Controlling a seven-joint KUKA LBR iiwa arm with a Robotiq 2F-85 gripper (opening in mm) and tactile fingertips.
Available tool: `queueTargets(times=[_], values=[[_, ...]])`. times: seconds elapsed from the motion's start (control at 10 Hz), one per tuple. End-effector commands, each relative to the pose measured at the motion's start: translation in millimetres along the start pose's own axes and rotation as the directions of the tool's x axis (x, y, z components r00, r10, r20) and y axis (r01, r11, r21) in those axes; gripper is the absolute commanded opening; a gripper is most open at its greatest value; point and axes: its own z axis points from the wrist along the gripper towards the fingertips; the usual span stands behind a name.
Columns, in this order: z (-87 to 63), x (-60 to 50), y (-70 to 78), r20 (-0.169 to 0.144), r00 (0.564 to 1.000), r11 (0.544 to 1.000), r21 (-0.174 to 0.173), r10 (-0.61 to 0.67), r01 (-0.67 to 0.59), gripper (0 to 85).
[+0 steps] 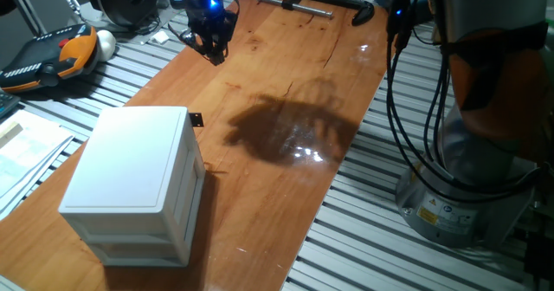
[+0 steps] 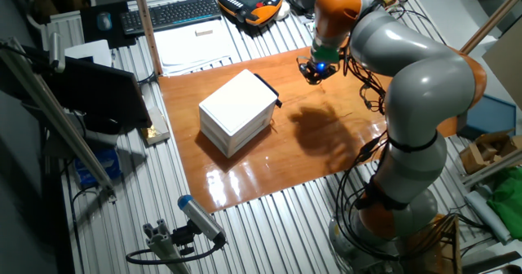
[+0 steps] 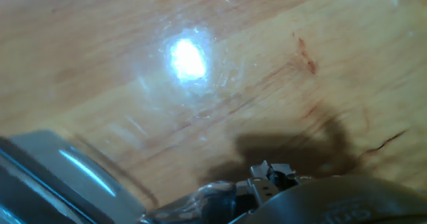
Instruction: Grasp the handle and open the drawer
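Observation:
A small white cabinet stands at the near left of the wooden board. Its top drawer sits flush in the frame, with the tiny black handle sticking out of its front. In the other fixed view the handle points toward the arm. My gripper hangs over the board's far end, well away from the handle and holding nothing. From the other side the gripper shows its blue light. Its jaws are shut. The hand view is blurred and shows bare wood and parts of my gripper.
A black clamp lies on the board's far edge. An orange and black pendant rests at the left on the slatted table. The arm's base and cables stand at the right. A keyboard lies behind the board.

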Motion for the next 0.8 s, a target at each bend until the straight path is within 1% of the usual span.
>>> queueTargets(times=[0.0, 0.1, 0.2, 0.3, 0.4, 0.5, 0.7], values=[[0.0, -0.2, -0.6, -0.007, 0.920, 0.920, -0.010, 0.393, -0.393, 0.7], [-0.3, 0.2, -0.5, -0.012, 0.900, 0.900, -0.015, 0.436, -0.436, 0.7], [0.1, 0.6, 1.7, -0.001, 0.887, 0.887, -0.002, 0.461, -0.461, 0.7], [2.0, 0.5, 3.2, 0.005, 0.871, 0.871, 0.002, 0.492, -0.492, 0.7], [3.1, 0.7, 3.9, 0.002, 0.850, 0.850, 0.002, 0.526, -0.526, 0.7], [3.2, 1.3, 4.2, -0.009, 0.835, 0.835, 0.002, 0.551, -0.551, 0.7], [4.7, 5.0, 8.0, -0.020, 0.799, 0.799, 0.014, 0.601, -0.601, 0.7]])
